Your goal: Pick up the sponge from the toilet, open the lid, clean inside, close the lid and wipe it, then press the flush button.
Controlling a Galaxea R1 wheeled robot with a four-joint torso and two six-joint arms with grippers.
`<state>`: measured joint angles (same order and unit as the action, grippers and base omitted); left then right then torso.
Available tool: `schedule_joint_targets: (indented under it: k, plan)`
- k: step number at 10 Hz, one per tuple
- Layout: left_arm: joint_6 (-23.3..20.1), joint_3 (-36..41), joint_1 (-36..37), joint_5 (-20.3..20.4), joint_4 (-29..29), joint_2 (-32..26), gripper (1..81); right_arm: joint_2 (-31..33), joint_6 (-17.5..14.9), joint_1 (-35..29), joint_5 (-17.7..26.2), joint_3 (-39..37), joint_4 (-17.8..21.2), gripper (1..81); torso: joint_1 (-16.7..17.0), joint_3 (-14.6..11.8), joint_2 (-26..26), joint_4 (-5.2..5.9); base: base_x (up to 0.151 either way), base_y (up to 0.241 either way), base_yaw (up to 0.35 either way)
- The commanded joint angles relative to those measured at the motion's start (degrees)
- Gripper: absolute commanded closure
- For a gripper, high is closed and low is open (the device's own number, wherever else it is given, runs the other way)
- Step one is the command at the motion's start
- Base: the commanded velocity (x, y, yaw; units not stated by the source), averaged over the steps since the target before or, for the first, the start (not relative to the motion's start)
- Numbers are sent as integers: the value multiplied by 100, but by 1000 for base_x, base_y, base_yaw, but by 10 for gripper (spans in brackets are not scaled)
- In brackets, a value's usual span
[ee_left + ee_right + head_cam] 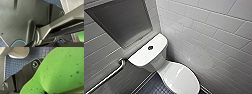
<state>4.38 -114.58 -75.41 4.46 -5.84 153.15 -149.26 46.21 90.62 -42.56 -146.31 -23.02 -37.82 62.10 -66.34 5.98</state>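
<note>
The sponge [62, 69] looks soft, light and squishy. The right hand [67, 91] seems to be holding it, pinched across its middle and not too hard.

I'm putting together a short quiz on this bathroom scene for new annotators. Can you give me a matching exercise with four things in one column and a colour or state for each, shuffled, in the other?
Things
1. lid
2. flush button
3. sponge
4. floor

Descriptions
A. bright green, pitted with small pores
B. dark blue, made of small square tiles
C. white and glossy, closed
D. dark and round, set in the tank top

Pairs: 1-C, 2-D, 3-A, 4-B
</note>
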Motion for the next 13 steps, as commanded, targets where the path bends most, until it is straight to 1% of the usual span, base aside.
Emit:
schedule_joint_targets:
  k: [1, 2, 3, 4, 5, 6, 9, 10, 12, 13]
  plan:
    - [-16, 155, 101, -429, 101, -126, 10, -431, 19, 566, 55, -572, -502, 811, 0, -256, 0, 0, 0, 0, 0]
    - [-7, 129, 170, -429, 118, -118, 10, -519, 19, 575, 55, -651, -545, 811, 0, -477, 0, 0, 0, 0, 0]
    - [-7, 111, 267, -429, 275, -135, 10, -581, 19, 576, 63, -687, -660, 811, 0, -582, 2, 0, 0, 0, 0]
    - [-7, 85, 373, -429, 460, -170, 10, -633, 19, 602, 107, -722, -713, 811, 0, -321, 0, 0, 0, 0, 0]
    - [-7, 102, 469, -429, 549, -179, 10, -687, 10, 646, 116, -766, -713, 811, 2, -435, -2, 0, 0, 0, 0]
    - [-7, 119, 549, -429, 566, -161, 10, -748, -25, 672, 151, -810, -713, 811, 5, -470, -7, 0, 0, 0, 0]
    - [-7, 146, 593, -490, 558, -82, 10, -906, -42, 689, 160, -986, -739, 811, 5, -492, -9, 0, 0, 0, 0]
    - [-7, 146, 593, -481, 549, -100, 10, -924, -42, 690, 160, -986, -775, 811, -365, -492, -582, 0, 0, 0, 0]
    - [-7, 164, 707, -420, 575, -118, 10, -950, -51, 733, 169, -995, -783, 811, -413, -492, -665, 0, 0, 0, 0]
    - [-7, 173, 786, -429, 593, -109, 10, -950, -51, 734, 160, -995, -784, 811, -507, -492, -818, 0, 0, 0, 0]
